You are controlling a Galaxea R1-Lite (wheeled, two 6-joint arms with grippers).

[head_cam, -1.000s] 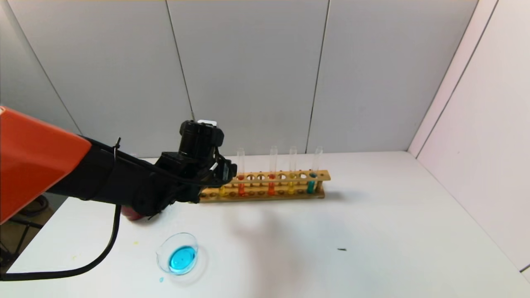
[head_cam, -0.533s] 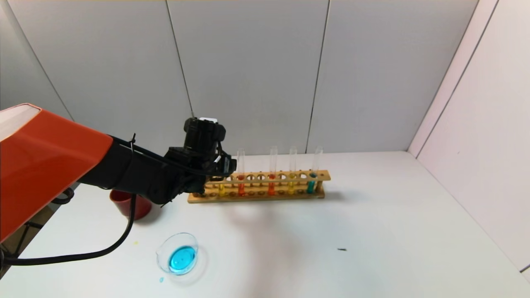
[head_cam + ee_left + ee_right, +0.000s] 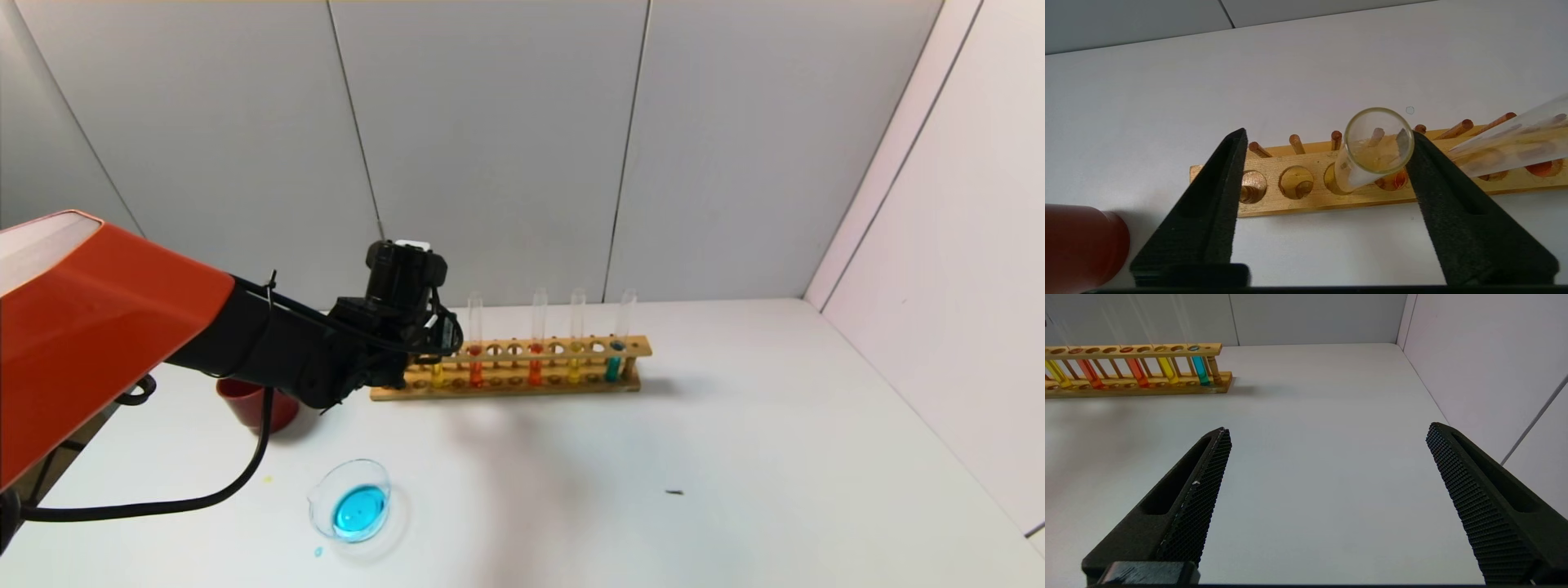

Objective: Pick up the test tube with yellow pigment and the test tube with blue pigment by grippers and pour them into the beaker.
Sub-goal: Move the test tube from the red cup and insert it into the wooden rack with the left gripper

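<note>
Yellow-pigment test tube (image 3: pixel 1372 151), a slender clear glass tube with a round bottom, stands in the long wooden rack (image 3: pixel 522 367) near the rack's left end, at the back of the white surface (image 3: pixel 653 474). In the left wrist view its open mouth sits between the two black foam-faced fingers of the left claw (image 3: pixel 1325 139): one finger (image 3: pixel 1425 163) touches the rim, the other stands well apart, so the claw is spread around the tube and not yet gripping it. In the head view the left claw (image 3: pixel 437 339) hides most of this tube; only its yellow liquid shows below.

Farther along the rack stand two orange-red tubes, a second yellow tube and a teal tube (image 3: pixel 614 363). The low clear glass beaker (image 3: pixel 353 508) sits at the front of the surface, already holding bright blue liquid, so I judge the blue pour done and the yellow one left. A dark red cup (image 3: pixel 249 404) stands beside the rack's left end, partly behind the arm. The right claw (image 3: pixel 1327 433) hangs wide and empty over bare surface, far from the rack.

Risk: with contact on one side only, closing may push the tube sideways in its hole, tilting it or dragging the rack. A grip so near the rim could let the smooth glass slip, or spill yellow during the lift.
</note>
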